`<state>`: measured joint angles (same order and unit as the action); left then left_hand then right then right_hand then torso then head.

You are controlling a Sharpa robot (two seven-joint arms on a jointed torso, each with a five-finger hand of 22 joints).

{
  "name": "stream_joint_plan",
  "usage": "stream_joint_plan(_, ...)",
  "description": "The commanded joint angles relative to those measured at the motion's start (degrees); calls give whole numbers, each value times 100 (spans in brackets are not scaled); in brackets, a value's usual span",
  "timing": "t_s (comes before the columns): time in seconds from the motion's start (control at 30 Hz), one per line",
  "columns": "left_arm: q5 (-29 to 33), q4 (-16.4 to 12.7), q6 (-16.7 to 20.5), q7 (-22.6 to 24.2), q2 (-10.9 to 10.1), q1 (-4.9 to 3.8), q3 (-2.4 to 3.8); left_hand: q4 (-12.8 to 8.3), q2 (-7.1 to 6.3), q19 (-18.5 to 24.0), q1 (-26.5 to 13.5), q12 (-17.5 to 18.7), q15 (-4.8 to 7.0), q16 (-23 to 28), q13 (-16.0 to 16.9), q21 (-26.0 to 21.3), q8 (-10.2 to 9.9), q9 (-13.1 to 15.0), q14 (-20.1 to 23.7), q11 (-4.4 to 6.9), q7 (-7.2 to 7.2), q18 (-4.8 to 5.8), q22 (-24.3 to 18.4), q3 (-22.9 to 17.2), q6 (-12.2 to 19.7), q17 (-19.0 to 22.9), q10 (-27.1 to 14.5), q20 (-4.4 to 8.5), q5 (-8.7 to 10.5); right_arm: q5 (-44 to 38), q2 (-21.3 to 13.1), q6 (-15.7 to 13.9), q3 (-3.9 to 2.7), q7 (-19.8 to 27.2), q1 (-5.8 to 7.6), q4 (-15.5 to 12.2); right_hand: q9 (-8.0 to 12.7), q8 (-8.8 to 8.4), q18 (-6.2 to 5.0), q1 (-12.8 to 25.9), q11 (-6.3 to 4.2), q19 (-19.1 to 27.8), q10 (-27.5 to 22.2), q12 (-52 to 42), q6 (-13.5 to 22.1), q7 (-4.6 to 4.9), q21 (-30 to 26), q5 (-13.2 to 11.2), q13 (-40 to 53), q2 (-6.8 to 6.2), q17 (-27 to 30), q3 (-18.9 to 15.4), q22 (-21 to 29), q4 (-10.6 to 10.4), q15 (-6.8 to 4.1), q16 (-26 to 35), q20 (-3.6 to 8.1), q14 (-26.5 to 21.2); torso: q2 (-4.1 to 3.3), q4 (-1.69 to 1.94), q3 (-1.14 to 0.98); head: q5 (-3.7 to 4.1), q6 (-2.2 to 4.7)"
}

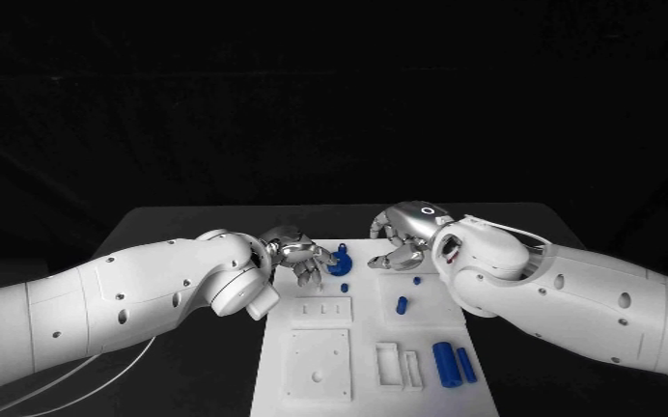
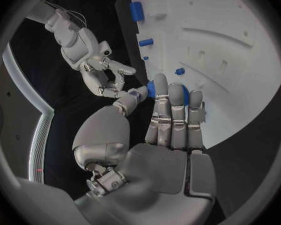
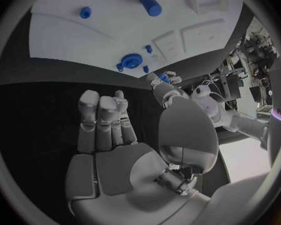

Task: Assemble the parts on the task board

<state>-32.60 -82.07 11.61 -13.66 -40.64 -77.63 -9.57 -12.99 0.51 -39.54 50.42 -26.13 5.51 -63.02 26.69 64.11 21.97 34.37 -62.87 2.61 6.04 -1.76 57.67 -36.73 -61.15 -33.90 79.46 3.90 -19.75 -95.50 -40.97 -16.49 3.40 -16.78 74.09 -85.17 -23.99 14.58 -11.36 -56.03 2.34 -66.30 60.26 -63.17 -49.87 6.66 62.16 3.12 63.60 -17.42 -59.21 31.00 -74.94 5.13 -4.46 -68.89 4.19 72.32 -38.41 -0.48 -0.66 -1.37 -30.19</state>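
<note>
The white task board (image 1: 318, 359) lies in the middle of the table. A round blue part (image 1: 340, 264) (image 3: 131, 61) lies near its far edge. My left hand (image 1: 299, 253) (image 2: 172, 115) is right beside that part, and a small blue piece (image 3: 164, 77) (image 2: 151, 88) shows pinched between its thumb and a finger. My right hand (image 1: 403, 240) (image 3: 106, 120) hovers over the board's far edge, to the right of the round part, fingers apart and holding nothing. Small blue pegs (image 1: 344, 288) (image 1: 415, 280), a short blue piece (image 1: 401, 305) and two blue cylinders (image 1: 454, 364) lie on the board.
White raised blocks (image 1: 397, 364) and square plates (image 1: 320, 309) sit on the board's near half. Black table (image 1: 181, 229) surrounds the board. A thin cable (image 1: 97, 374) runs under my left arm.
</note>
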Motion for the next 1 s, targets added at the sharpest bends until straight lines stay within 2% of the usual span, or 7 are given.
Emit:
stream_joint_plan(0.03, -404, -8, -595, -405, -40, -6, 4, -33, 7, -35, 43, -20, 7, -35, 7, 31, 15, 10, -21, 1, -320, 12, -8, 7, -352, 10, 40, 699, -27, 761, -146, -703, -40, 629, -2, 122, -15, 14, -364, 28, -10, 58, -58, 40, 168, 214, -47, 12, -17, 15, -8, 17, 10, -16, 37, 32, 8, -14, -1, 2, -2, -31, -48)
stream_joint_plan(0.17, -756, -17, -788, -705, -68, -7, 4, -34, 9, -36, 42, -20, 8, -36, 7, 34, 13, 12, -21, 1, -321, 12, -9, 7, -352, 11, 40, 700, -32, 1493, -259, -895, -113, 955, 5, 357, -28, 46, -364, -75, -19, 112, -106, 126, 121, 206, -108, 197, -107, 18, 10, 124, 25, -51, 31, 83, -7, -86, 6, 1, -8, -59, -91)
stream_joint_plan(0.23, -864, -14, -914, -816, -67, -7, 5, -34, 14, -40, 40, -24, 10, -41, 8, 42, 12, 18, -27, 3, -322, 11, -11, 7, -356, 12, 47, 702, -39, 1704, -274, -803, -165, 985, 10, 484, -34, 64, -364, -112, -21, 141, -115, 157, 94, 202, -136, 324, -151, 23, 19, 143, 31, -58, 30, 106, -22, -120, 3, -1, -8, -70, -114)
stream_joint_plan(0.37, -926, -15, -1001, -871, -59, -7, 4, -49, 23, -58, 23, -49, 21, -70, 19, 77, 9, 58, -67, 22, -334, 3, -30, 3, -384, 17, 89, 718, -181, 1519, -271, -907, -280, 1045, 10, 636, -34, 67, -364, -149, -9, 192, -150, 195, 99, 210, -181, 898, -221, 31, 35, 132, 32, -56, 40, 141, -60, -183, -6, 3, -15, -77, -138)
stream_joint_plan(0.53, -1219, -54, -836, -903, -49, -7, -1, -76, 23, -94, -13, -91, 44, -115, 40, 129, 12, 114, -117, 47, -354, -7, -53, 16, -429, 17, 142, 738, -305, 1854, -240, -1110, -351, 1199, 15, 802, -35, 73, -364, -160, -11, 189, -143, 190, 91, 209, -182, 958, -243, 38, 38, 102, 28, -45, 40, 139, -69, -184, -2, 9, -18, -81, -190)
stream_joint_plan(0.67, -1599, -124, -726, -950, -24, -8, -17, -90, 12, -117, -29, -122, 61, -144, 56, 165, 13, 153, -145, 63, -369, -15, -69, 17, -462, 18, 168, 753, -361, 2241, -185, -1234, -369, 1340, 39, 933, -35, 76, -364, -215, -16, 275, -134, 308, 98, 199, -299, 994, -402, 48, 166, 141, 72, -64, 34, 304, -109, -251, 0, 3, -17, -93, -248)
stream_joint_plan(1.0, -2041, -260, -761, -1043, 5, -8, -42, -91, -69, -169, -58, -181, 90, -191, 90, 248, -2, 255, -215, 99, -405, -34, -134, -2, -552, 40, 227, 787, -658, 2512, -14, -1395, -370, 1523, 87, 1124, -44, 88, -364, -271, 15, 645, -189, 903, 144, 232, -922, 1057, -1191, 61, 774, 100, 350, -80, 74, 1045, -421, -495, -4, 3, -8, -103, -336)
